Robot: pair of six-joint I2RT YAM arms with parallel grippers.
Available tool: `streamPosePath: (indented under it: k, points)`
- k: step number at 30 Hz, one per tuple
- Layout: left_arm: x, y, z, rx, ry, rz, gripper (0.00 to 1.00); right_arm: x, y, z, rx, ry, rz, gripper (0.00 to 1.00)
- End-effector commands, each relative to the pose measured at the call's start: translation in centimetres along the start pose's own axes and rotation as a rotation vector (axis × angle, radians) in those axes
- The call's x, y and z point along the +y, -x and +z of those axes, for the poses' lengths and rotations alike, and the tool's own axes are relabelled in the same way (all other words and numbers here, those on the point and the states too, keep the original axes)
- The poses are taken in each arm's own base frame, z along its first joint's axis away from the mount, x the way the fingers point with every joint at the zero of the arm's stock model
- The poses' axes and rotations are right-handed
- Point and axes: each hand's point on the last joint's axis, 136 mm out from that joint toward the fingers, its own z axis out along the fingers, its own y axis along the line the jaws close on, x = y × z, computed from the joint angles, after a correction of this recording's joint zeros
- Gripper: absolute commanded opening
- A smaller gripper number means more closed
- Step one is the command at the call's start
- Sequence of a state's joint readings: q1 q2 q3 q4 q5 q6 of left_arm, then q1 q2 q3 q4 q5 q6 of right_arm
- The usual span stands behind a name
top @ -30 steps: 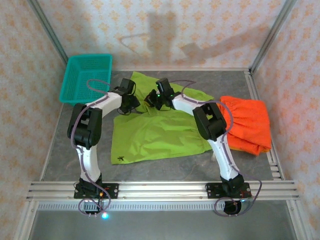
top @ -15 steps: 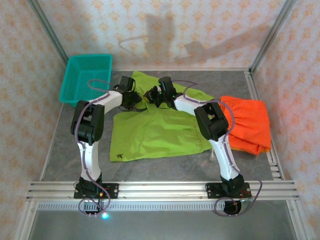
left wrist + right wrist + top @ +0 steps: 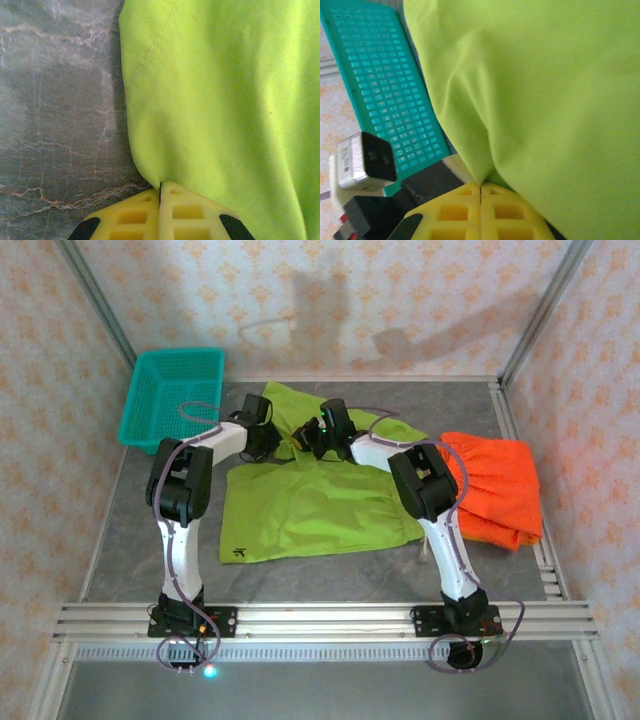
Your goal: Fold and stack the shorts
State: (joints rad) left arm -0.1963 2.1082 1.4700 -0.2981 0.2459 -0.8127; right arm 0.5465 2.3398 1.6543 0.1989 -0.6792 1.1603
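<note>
Lime green shorts (image 3: 310,505): soft, light, limp cloth on the tabletop (image 3: 130,530), likely best held by its left side, where left fingers (image 3: 135,215) and right fingers (image 3: 505,210) each clamp a fold.

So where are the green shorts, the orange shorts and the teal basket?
green shorts (image 3: 310,508), top view, flat middle panel.
orange shorts (image 3: 500,485), top view, centre of the pile.
teal basket (image 3: 172,395), top view, bare mesh floor.
</note>
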Motion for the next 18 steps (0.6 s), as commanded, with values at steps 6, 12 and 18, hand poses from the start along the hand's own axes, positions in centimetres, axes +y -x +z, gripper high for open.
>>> streamPosePath:
  k: [6,12,18]
  points:
    - [-2.5,5.7,-9.6,-0.165,0.136,0.264,0.0,2.0,1.2,-1.8,-0.052,0.04,-0.021,0.0]
    - [0.2,7.3,-12.9,-0.233,0.379,0.459,0.06,0.8,1.2,-1.3,-0.041,-0.001,-0.029,0.0]
    - [0.1,8.4,-17.7,-0.357,0.387,0.483,0.53,0.8,0.8,-1.0,-0.009,-0.009,-0.041,0.12]
